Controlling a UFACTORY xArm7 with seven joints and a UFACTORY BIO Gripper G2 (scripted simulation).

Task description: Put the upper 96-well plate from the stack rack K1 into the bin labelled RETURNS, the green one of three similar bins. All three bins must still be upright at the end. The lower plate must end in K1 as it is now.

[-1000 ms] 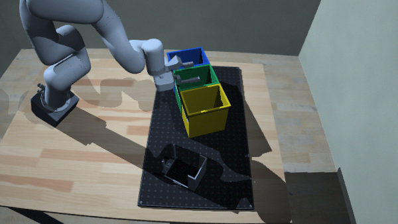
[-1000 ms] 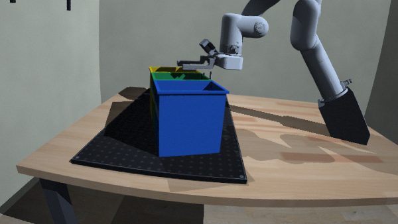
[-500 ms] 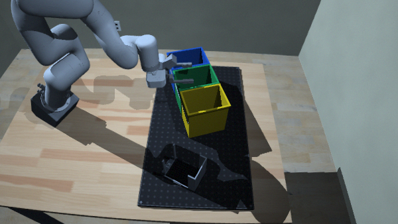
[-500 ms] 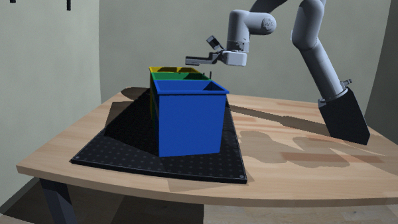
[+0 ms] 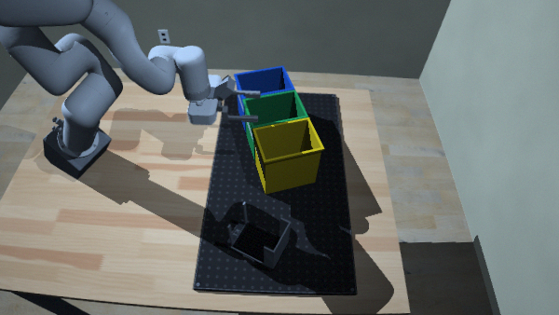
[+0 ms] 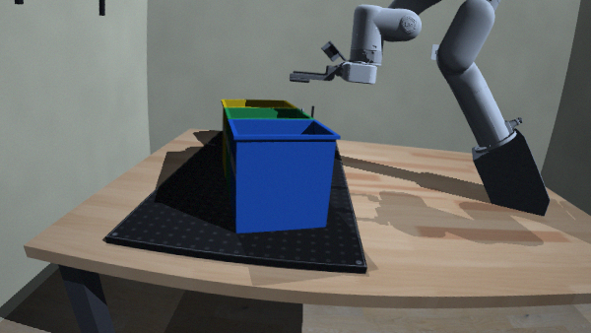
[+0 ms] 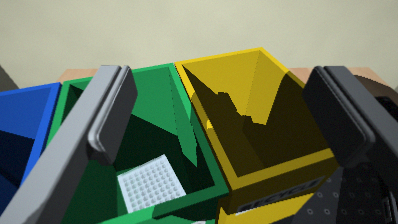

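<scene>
Beyond the left of my gripper (image 5: pixel 258 106) (image 6: pixel 299 77) (image 7: pixel 225 107), the blue bin (image 5: pixel 265 79) (image 6: pixel 283 184) (image 7: pixel 25 112) is standing upright. Both fingers are standing spread wide open, with a large gap between the pads and nothing in it.

Below and ahead of that gap, toward its left side, the green bin (image 5: pixel 275 109) (image 6: pixel 266 113) (image 7: pixel 150 95) is standing upright, and a white 96-well plate (image 7: pixel 152 187) is lying inside it, low down. That is the task's plate, I am judging, and the delivery is looking done.

Further right, between and below my fingertips, the yellow bin (image 5: pixel 293 172) (image 6: pixel 237 102) (image 7: pixel 230 70) is standing upright, with RECYCLE showing on its front. The three bins are standing close together, so a dip or sideways swing of mine could be catching a rim and tipping one into the next.

Well off to my right and lower, the rack K1 (image 5: pixel 279 244) (image 6: pixel 312 111) is sitting in shadow on the black board (image 5: pixel 275 280) (image 6: pixel 295 248) (image 7: pixel 325 200). Darkness is hiding its floor, so I cannot tell how the lower plate is lying. A needless return could be jostling it; retreating upward is seeming safest.

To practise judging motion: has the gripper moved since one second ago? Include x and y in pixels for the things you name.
Yes: in the exterior view, the gripper (image 5: pixel 257 106) (image 6: pixel 292 77) (image 7: pixel 221 112) is higher above the blue bin (image 5: pixel 242 98) (image 6: pixel 283 184) (image 7: pixel 45 120)'s rim.
</scene>
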